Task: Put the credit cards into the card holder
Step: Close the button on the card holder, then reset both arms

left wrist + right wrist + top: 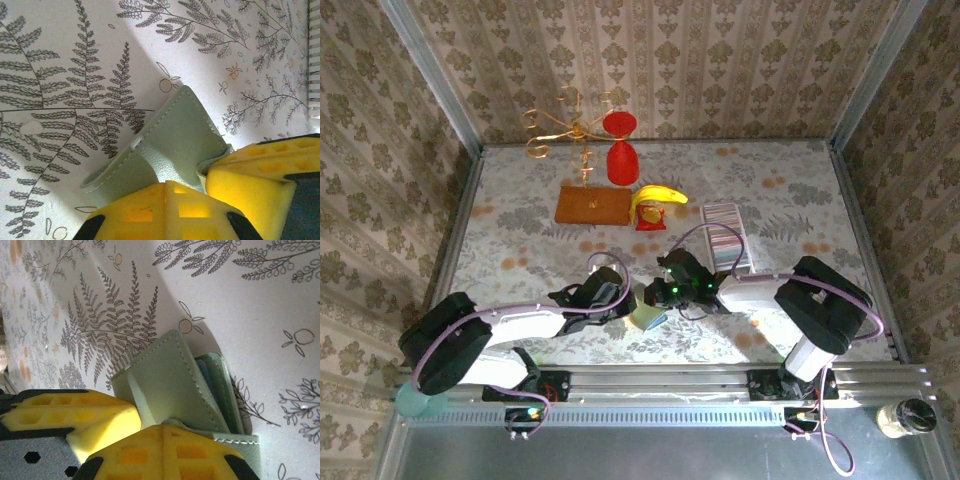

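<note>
Gripping the holder [175, 135] from both sides, the left fingers [161, 207] and right fingers [162, 450] are clenched on its flaps, holding it between them. The cards [723, 238] lie beyond the right fingers, their row running away; the right arm is nearer.

card holder [650, 318]: pale green stitched wallet, partly folded, bluish inner panels showing, at front centre. credit cards [723, 238]: striped row of edges, well apart behind-right.
</note>
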### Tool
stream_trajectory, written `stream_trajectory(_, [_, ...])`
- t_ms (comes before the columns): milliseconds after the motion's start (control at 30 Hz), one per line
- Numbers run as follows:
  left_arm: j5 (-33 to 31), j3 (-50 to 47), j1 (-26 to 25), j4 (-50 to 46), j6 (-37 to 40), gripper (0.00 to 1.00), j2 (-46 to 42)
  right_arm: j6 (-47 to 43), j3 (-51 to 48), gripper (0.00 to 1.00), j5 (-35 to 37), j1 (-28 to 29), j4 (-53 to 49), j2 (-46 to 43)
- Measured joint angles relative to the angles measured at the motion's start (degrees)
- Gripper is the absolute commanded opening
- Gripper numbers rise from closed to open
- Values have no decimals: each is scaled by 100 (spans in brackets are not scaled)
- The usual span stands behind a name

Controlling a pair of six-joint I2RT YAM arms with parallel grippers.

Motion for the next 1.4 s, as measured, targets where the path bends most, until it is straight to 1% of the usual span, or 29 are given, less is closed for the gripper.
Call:
stream_trajectory(67, [2, 57, 0, -94, 39, 4, -4, 42, 90, 0, 295, 131, -214, -138])
stream_trajectory(167, [9, 160, -4, -376, 138, 10, -76, 122, 426, 0, 809, 358, -903, -188])
stream_trajectory(267, [0, 258, 11, -767, 249, 16, -352, 227, 708, 0, 1305, 560, -1491, -192])
stream_trajectory(433, [-289, 376, 179, -1394, 343, 18, -1185, 671, 726, 0, 2039, 901, -1814, -304])
stream_trajectory(467, [-372, 378, 219, -1526, 363, 21, -1344, 769, 693, 5, 2175, 990, -1829, -334])
stream_trajectory(533, [-533, 382, 280, -1827, 417, 29, -1635, 951, 638, 7, 2378, 1156, -1832, -378])
stream_trajectory(600, [-675, 389, 339, -2144, 514, 38, -1926, 1093, 625, 14, 2509, 1270, -1836, -404])
stream_trajectory(633, [-732, 389, 369, -2273, 549, 39, -2059, 1134, 625, 20, 2531, 1292, -1838, -417])
stream_trajectory(667, [-804, 398, 422, -2433, 610, 43, -2223, 1163, 625, 30, 2559, 1309, -1851, -455])
stream_trajectory(700, [-859, 400, 479, -2538, 697, 52, -2374, 1139, 638, 46, 2592, 1318, -1915, -507])
stream_trajectory(800, [-1025, 463, 706, -2863, 994, 76, -2791, 940, 885, 74, 2785, 1320, -2380, -706])
stream_trajectory(867, [-1204, 625, 861, -3128, 1207, 84, -2975, 686, 1211, 87, 2979, 1307, -2715, -863])
stream_trajectory(900, [-1318, 748, 933, -3250, 1333, 94, -3042, 531, 1390, 90, 3067, 1287, -2848, -992])
stream_trajectory(933, [-1419, 857, 997, -3338, 1432, 100, -3086, 374, 1513, 90, 3126, 1252, -2929, -1126])
stream_trajectory(1033, [-1698, 1163, 1263, -3458, 1790, 100, -3204, -256, 1720, 90, 3274, 940, -3051, -1808])
stream_trajectory(1133, [-1967, 1377, 1655, -3488, 2098, 100, -3213, -1091, 1622, 91, 3355, 348, -2949, -2675])
stream_trajectory(1233, [-2291, 1368, 1971, -3383, 2509, 100, -3226, -2114, 1023, 94, 3501, -295, -2413, -3659])
stream_trajectory(1267, [-2446, 1322, 2048, -3263, 2645, 100, -3237, -2498, 739, 99, 3552, -498, -2194, -3974])
stream_trajectory(1333, [-2691, 1163, 2205, -2962, 2914, 100, -3252, -3254, 144, 100, 3613, -892, -1742, -4524])
stream_trajectory(1400, [-2977, 920, 2435, -2577, 3246, 100, -3230, -3943, -461, 100, 3595, -1408, -1274, -4918])
